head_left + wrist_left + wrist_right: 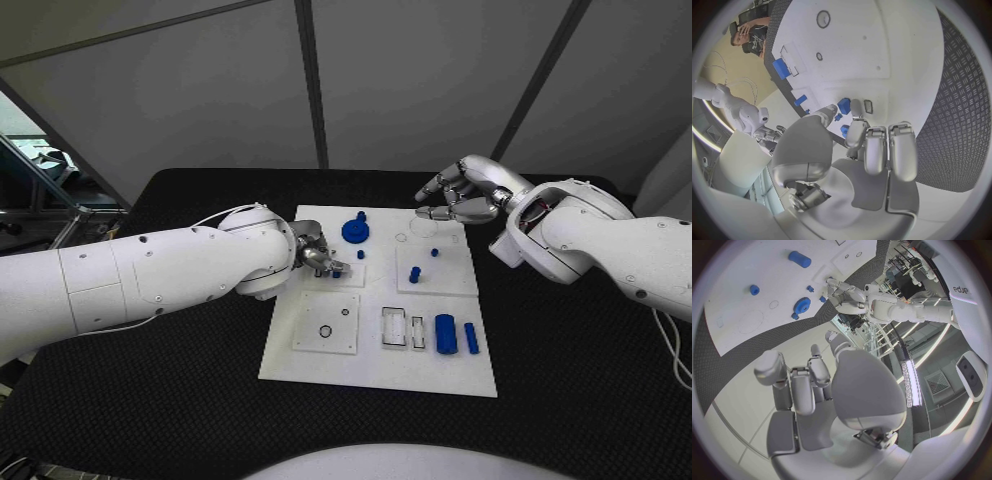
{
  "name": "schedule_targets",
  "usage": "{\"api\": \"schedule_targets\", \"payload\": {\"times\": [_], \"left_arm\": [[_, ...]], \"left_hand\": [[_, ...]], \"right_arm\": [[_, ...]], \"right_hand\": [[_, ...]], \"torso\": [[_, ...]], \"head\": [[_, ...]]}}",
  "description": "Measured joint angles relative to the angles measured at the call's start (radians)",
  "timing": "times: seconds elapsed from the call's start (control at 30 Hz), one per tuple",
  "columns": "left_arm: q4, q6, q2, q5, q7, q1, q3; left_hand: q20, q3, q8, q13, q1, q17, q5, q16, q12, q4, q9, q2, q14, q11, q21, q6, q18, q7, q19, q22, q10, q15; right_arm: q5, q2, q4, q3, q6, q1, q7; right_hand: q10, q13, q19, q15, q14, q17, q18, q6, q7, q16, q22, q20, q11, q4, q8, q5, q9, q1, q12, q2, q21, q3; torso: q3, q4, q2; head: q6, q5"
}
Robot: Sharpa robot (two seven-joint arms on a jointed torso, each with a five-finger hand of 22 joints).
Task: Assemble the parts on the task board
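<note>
two hands at the board, one above a part

two hands work from opposite sides. the left hand (pixel 320 259) sits low over the board's (pixel 378 375) left edge, fingers curled in above a small blue part (pixel 340 270). in the left wrist view the fingertips (pixel 856 131) are near the blue piece (pixel 844 105) but clear of the board surface. whether there is any hold on it, and how firm, i cannot tell.

moving right, a blue gear (pixel 355 232) stands on the board's far left quarter, with a small blue peg (pixel 361 254) just beside it. near the middle, two short blue pegs (pixel 415 273) stand upright in the far right plate. toward the near edge lie a round-holed plate (pixel 327 327), a pair of slotted frames (pixel 394 326), then a blue cylinder (pixel 446 333) and a thin blue bar (pixel 472 338) side by side, lying loose, likely waiting for their slots.

farthest right, the right hand (pixel 459 196) hovers at the board's far right corner, above the surface. its fingers are bent loosely and apart, with nothing between them in the right wrist view, where the hand (pixel 826 390) hangs well off the board. it seems parked clear so the left has room.

most of the assembly looks undone.
</note>
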Motion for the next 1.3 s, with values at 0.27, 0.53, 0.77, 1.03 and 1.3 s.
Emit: {"api": "schedule_targets", "payload": {"times": [0.27,0.53,0.77,1.03,1.3], "left_arm": [[0.014,0.0,-0.025,0.005,-0.002,0.001,0.024],[0.024,0.019,-0.047,0.026,-0.003,0.003,0.104],[-0.025,0.101,-0.056,0.075,-0.003,0.028,0.152],[-0.191,0.195,0.019,0.079,-0.001,0.051,0.155],[-0.327,0.258,0.099,0.052,0.009,0.052,0.128]], "left_hand": [[0.0,-0.099,0.0,0.0,0.019,0.0,0.0,0.0,0.0,0.05,0.008,0.011,0.0,0.0,0.0,0.0,0.0,0.0,0.0,0.0,0.0,0.0],[0.0,-0.139,-0.006,-0.016,0.03,0.0,0.0,0.0,-0.007,0.052,0.01,0.022,0.0,0.002,0.0,-0.001,0.0,0.001,0.0,0.0,-0.002,0.0],[0.0,-0.213,-0.039,-0.057,0.064,0.0,0.0,0.0,-0.043,0.052,0.001,0.038,0.0,0.018,-0.014,-0.03,0.0,0.022,0.0,0.0,-0.037,0.0],[0.019,-0.272,-0.122,-0.102,0.129,0.0,0.0,0.0,-0.077,0.051,-0.056,0.074,0.0,0.047,-0.031,-0.072,0.0,0.054,0.0,0.0,-0.069,0.022],[0.025,-0.289,-0.147,-0.108,0.157,0.0,0.0,0.0,-0.077,0.05,-0.085,0.085,0.0,0.05,-0.031,-0.074,0.0,0.056,0.0,0.0,-0.072,0.029]], "right_arm": [[0.0,-0.001,-0.001,0.0,0.0,0.0,0.0],[0.0,0.001,-0.006,0.0,0.0,0.0,0.0],[0.0,0.001,-0.011,0.0,0.0,0.0,0.0],[-0.001,0.007,-0.013,0.0,0.0,0.0,0.0],[-0.001,0.01,-0.015,0.0,0.0,0.0,0.0]], "right_hand": [[0.0,0.0,0.0,0.0,0.0,0.0,0.0,0.0,0.0,0.0,0.0,0.0,0.0,0.0,0.0,0.0,0.0,0.0,0.0,0.0,0.0,0.0],[0.0,0.0,0.0,0.0,0.0,0.0,0.0,0.0,0.0,0.0,0.0,0.0,0.0,0.0,0.0,0.0,0.0,0.0,0.0,0.0,0.0,0.0],[0.0,0.0,0.0,0.0,0.0,0.0,0.0,0.0,0.0,0.0,0.0,0.0,0.0,0.0,0.0,0.0,0.0,0.0,0.0,0.0,0.0,0.0],[0.0,0.0,0.0,0.0,0.0,0.0,0.0,0.0,0.0,0.0,0.0,0.0,0.0,0.0,0.0,0.0,0.0,0.0,0.0,0.0,0.0,0.0],[0.0,0.0,0.0,0.0,0.0,0.0,0.0,0.0,0.0,0.0,-0.001,0.0,0.0,0.0,0.0,0.0,0.0,0.0,0.0,0.0,-0.004,0.0]], "torso": [[-0.0005,0.0,0.0],[-0.0001,0.0,-0.001],[0.0005,0.0001,-0.001],[0.0011,-0.0007,0.0],[0.0007,-0.0015,0.001]], "head": [[0.005,-0.002],[0.009,0.004],[0.015,0.007],[0.021,0.013],[0.021,0.012]]}}
